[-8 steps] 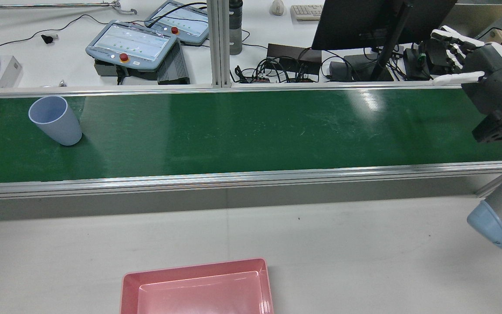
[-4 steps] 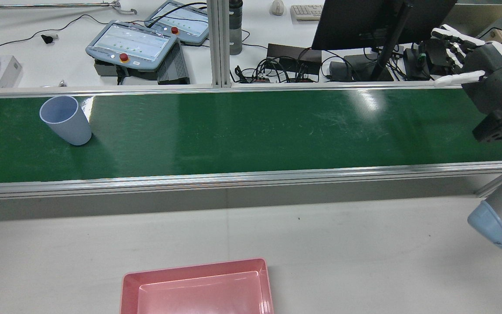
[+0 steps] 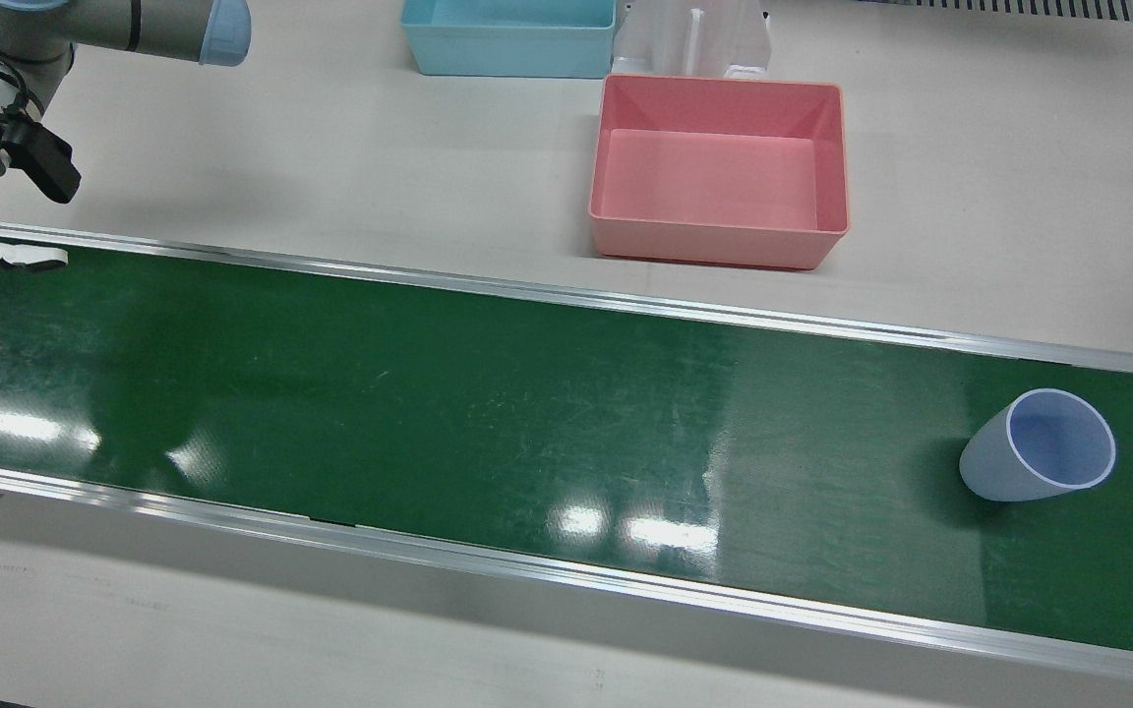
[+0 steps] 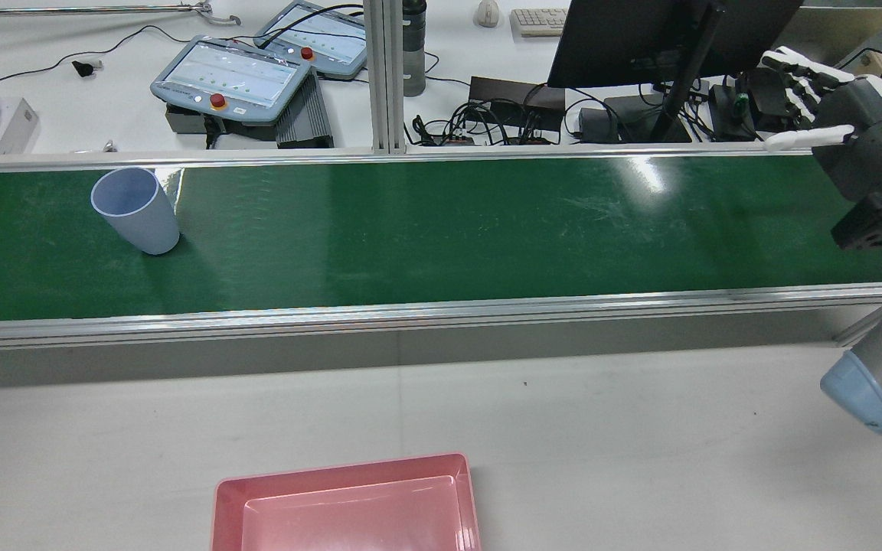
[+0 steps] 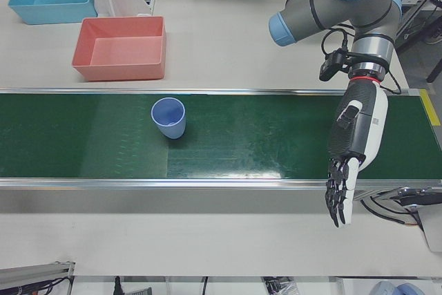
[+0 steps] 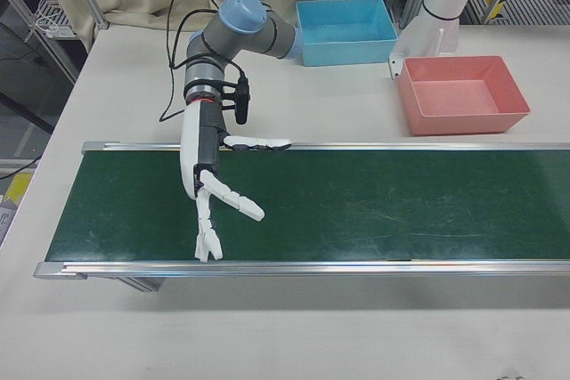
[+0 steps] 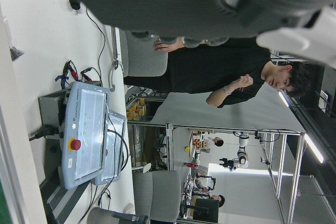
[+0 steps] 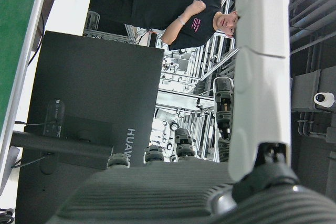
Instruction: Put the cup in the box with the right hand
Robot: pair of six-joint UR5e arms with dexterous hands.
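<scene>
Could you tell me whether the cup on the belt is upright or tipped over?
Upright: the cup stands on its base, mouth up.

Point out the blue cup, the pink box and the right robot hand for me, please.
blue cup (image 3: 994, 470), front view, on its outer side wall.
pink box (image 3: 721, 251), front view, on its near outer wall.
right robot hand (image 6: 201, 169), right-front view, on the palm above the belt.

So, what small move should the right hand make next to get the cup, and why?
Probably carry the right hand along the belt toward the cup, keeping the fingers spread. The hand is open and holds nothing at one end of the belt, while the cup stands upright far off near the other end. The pink box is empty.
</scene>
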